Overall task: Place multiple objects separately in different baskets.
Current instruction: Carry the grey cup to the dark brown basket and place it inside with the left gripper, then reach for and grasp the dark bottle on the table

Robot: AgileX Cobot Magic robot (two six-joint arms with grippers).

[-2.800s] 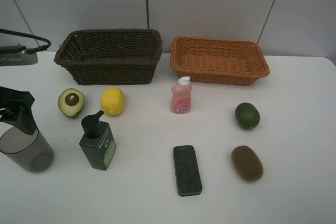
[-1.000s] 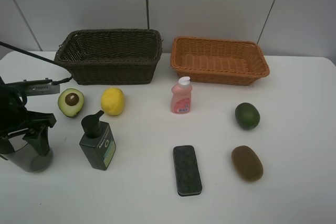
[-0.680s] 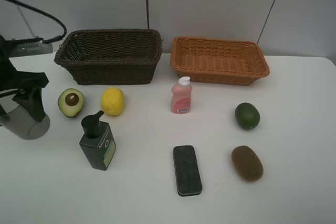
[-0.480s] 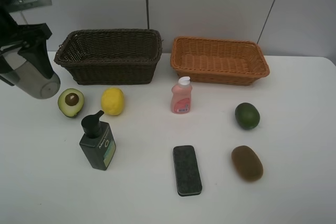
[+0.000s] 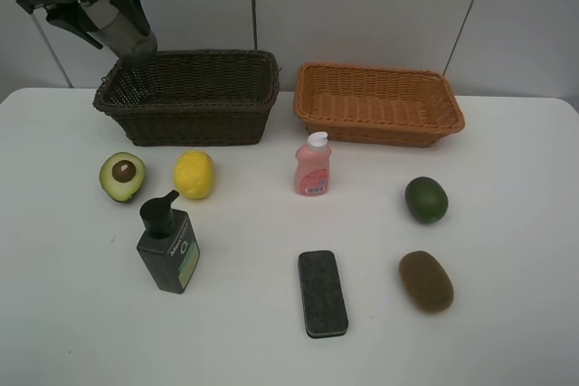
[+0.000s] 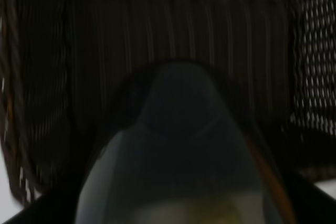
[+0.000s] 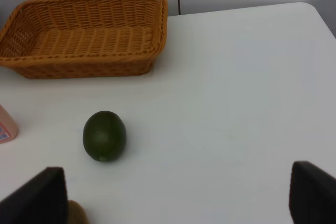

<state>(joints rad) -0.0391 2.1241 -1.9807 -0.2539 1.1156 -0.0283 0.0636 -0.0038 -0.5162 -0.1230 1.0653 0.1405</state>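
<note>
Grey translucent cup (image 5: pixel 127 35) hangs tilted, clamped in the left gripper (image 5: pixel 99 8), above the left end of the dark brown basket (image 5: pixel 190 119), seemingly close to its rim rather than over the middle. Right gripper (image 7: pixel 178 195) has its jaws wide apart and empty, over the table (image 5: pixel 507 223) near the round green fruit (image 7: pixel 105 135). Risk: if released here, the cup could clip the rim, tip and roll out onto the table, since it's slanted and off-centre.

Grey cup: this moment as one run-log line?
left end effector: grey cup held above dark brown basket | right end effector: open
</note>
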